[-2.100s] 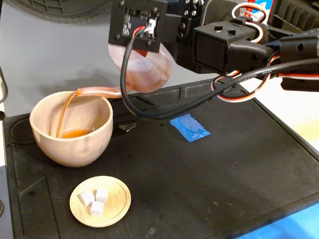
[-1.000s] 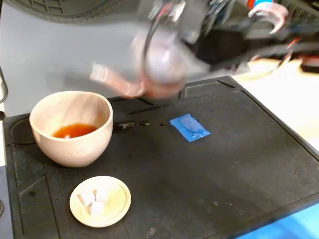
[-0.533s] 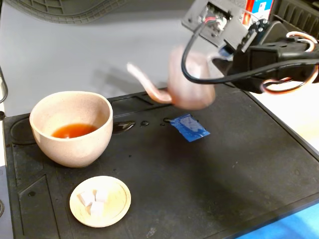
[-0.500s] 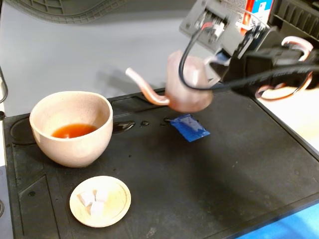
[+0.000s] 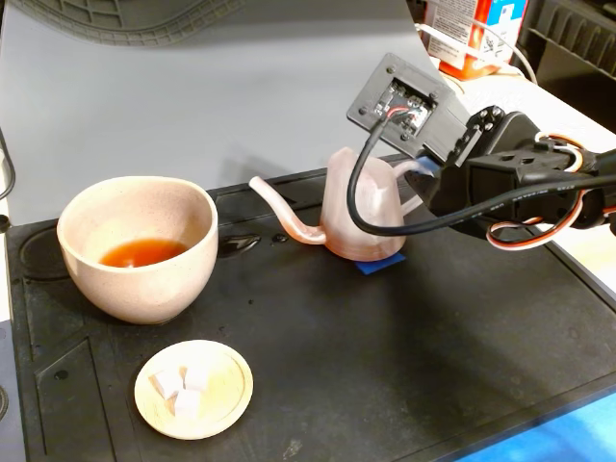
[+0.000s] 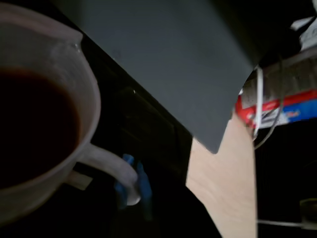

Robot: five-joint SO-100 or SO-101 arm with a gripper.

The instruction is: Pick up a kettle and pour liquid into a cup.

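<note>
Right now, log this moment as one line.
kettle upright on blue patch | gripper at handle | cup holds liquid

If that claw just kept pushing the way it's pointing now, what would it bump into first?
The gripper points leftward in the fixed view and already holds the kettle by its handle, so the kettle comes first. Beyond it, roughly in line, stands the cup, though depth is hard to judge.

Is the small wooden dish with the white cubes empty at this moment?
No, the wooden dish holds white cubes in the fixed view.
</note>
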